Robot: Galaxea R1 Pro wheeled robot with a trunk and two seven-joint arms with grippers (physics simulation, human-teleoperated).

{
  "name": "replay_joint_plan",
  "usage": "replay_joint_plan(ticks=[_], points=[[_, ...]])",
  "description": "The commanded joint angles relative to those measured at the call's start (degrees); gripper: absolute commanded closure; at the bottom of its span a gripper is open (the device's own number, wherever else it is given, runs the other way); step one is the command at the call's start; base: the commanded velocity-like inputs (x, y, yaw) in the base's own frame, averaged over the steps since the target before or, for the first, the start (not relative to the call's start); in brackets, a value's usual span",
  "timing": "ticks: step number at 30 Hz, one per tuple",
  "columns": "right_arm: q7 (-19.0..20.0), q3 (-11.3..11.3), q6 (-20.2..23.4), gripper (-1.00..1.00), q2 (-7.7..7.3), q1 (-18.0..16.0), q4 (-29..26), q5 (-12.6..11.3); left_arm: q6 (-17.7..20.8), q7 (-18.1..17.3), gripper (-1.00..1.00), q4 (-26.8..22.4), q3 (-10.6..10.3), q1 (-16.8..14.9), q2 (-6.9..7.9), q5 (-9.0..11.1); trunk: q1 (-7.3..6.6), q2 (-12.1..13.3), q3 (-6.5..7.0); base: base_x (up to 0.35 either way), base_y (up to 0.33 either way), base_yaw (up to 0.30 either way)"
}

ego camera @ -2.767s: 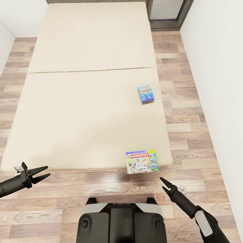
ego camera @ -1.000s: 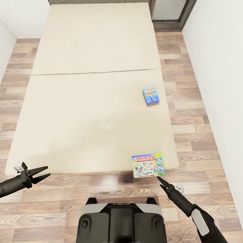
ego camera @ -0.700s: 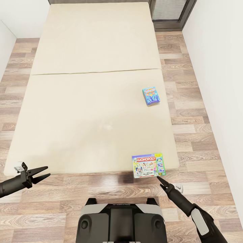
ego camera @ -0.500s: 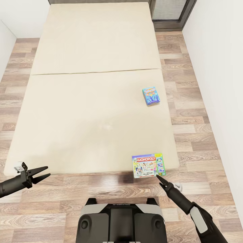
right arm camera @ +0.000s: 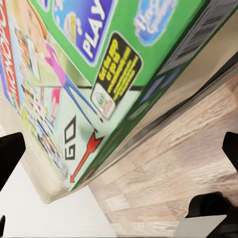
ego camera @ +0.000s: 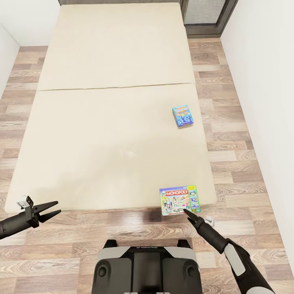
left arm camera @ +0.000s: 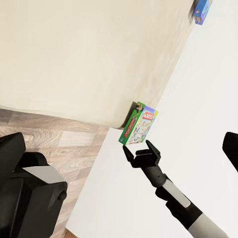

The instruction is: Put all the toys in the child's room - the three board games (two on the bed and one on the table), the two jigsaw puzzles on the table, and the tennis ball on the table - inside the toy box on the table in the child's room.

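Two board games lie on the beige bed (ego camera: 110,143). A Monopoly box (ego camera: 180,200) sits at the near right corner, overhanging the edge, and a small light blue box (ego camera: 182,116) lies farther up the right side. My right gripper (ego camera: 188,213) is open just in front of the Monopoly box (left arm camera: 139,124), its fingertips (right arm camera: 11,148) spread wide on either side of the box's near edge (right arm camera: 99,99). My left gripper (ego camera: 50,209) hangs open over the floor at the bed's near left corner, holding nothing. The table, toy box, jigsaw puzzles and tennis ball are out of view.
Wood-plank floor (ego camera: 228,122) runs in a narrow strip between the bed and the white wall (ego camera: 265,81) on the right. A grey-framed window (ego camera: 206,16) stands at the far right. My dark base (ego camera: 147,267) sits a short way back from the bed's foot.
My right gripper has crept forward to the Monopoly box's near edge. The view shifted slightly before one second ago. The left arm and both boxes have stayed put.
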Motion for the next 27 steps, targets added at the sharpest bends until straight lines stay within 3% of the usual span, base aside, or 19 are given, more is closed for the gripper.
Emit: replay_joint_plan(ticks=[1,8,27], points=[[0.08,0.05,0.46,-1.00,0.00,-0.04,0.02,-0.38,0.61,-0.27,-1.00,0.00,0.01,-0.01,0.01,-0.08,0.01,-0.03,-0.02,0.000,0.000,0.000],[0.07,0.43,0.48,-1.00,0.01,-0.10,0.03,-0.42,0.61,-0.27,-1.00,0.00,0.01,0.00,0.01,-0.08,1.32,-2.43,-1.10,0.000,0.000,0.000],[0.17,0.52,0.48,-1.00,0.01,-0.12,0.03,-0.58,0.61,-0.27,-1.00,0.00,0.01,0.00,0.00,-0.08,1.32,-2.43,-1.10,0.000,0.000,0.000]])
